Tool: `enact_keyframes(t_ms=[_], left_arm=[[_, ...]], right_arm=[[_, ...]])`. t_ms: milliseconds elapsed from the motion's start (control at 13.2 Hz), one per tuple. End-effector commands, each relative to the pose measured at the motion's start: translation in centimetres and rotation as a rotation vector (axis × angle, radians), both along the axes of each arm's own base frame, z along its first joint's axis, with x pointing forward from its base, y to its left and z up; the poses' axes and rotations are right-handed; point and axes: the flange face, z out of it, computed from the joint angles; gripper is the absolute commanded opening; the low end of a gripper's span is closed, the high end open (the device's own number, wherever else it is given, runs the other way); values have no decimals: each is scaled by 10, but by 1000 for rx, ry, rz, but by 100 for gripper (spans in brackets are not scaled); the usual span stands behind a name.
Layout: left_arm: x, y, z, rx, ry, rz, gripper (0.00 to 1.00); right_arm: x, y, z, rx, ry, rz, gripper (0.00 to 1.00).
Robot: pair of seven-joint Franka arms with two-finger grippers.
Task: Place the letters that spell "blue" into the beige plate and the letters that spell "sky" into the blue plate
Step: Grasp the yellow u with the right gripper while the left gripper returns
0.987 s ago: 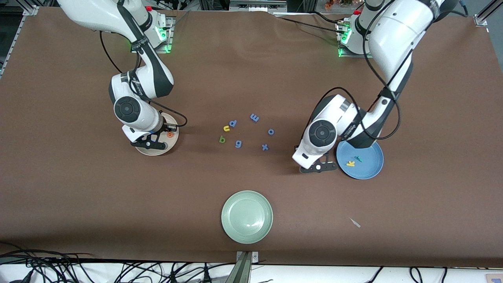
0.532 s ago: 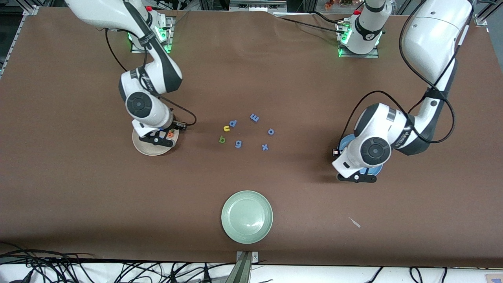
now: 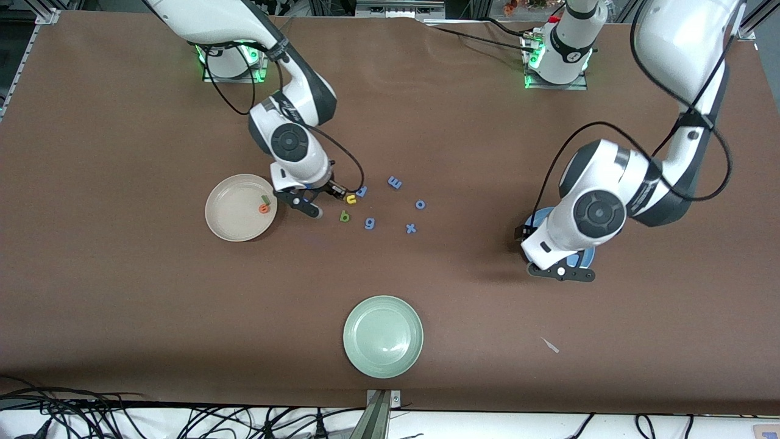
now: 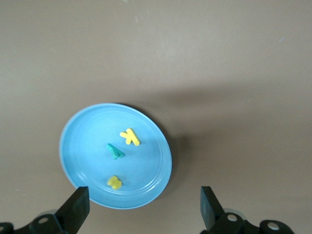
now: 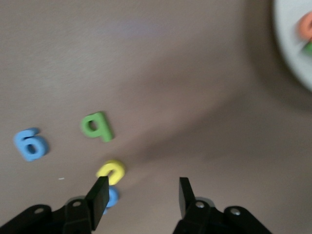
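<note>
Nearest the front camera sits the pale green plate (image 3: 382, 336), with a small pale scrap (image 3: 551, 346) at its three o'clock, toward my left arm's end of the table.

Next comes my left gripper (image 3: 560, 271), hanging over the near rim of the blue plate (image 3: 584, 258), fingers spread wide and holding nothing. My left wrist view shows the blue plate (image 4: 83, 151) with the yellow k (image 4: 129, 137), the teal y (image 4: 115, 151) and the yellow s (image 4: 114, 182) lying in it, the y between the other two.

Farther on, the beige plate (image 3: 231, 219) holds the orange e (image 3: 263, 208) and the dark green l (image 3: 265, 199), touching, near its three o'clock rim.

My right gripper (image 3: 304, 204) hovers over bare table between that plate and the loose letters, fingers parted and empty. The lime-green b (image 3: 345, 216) lies at its four o'clock and the yellow u (image 3: 351, 199) at its two o'clock, the u just beside the blue d (image 3: 362, 191). Blue g (image 3: 369, 224), x (image 3: 411, 228), o (image 3: 420, 204) and m (image 3: 395, 182) lie scattered nearby.
</note>
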Motion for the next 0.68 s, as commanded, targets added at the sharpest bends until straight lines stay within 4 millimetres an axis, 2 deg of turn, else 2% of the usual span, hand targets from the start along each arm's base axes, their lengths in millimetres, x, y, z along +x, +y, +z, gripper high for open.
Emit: enact_keyframes(t_ms=[0, 76, 152, 228, 456, 608], left_arm=[[-16, -9, 62, 11, -76, -40, 100], [-19, -8, 88, 7, -114, -36, 100], [-24, -4, 123, -23, -140, -5, 100], [-30, 3, 148, -44, -122, 28, 100], [-40, 29, 203, -68, -125, 92, 100], [-55, 81, 227, -163, -110, 170, 100]], right_arm=[[5, 28, -15, 9, -10, -52, 69], [6, 30, -19, 20, -21, -52, 72], [6, 30, -24, 28, -26, -55, 72], [5, 31, -30, 26, -23, -52, 72], [2, 32, -44, 17, -30, -31, 72], [0, 33, -47, 17, -33, -24, 72]])
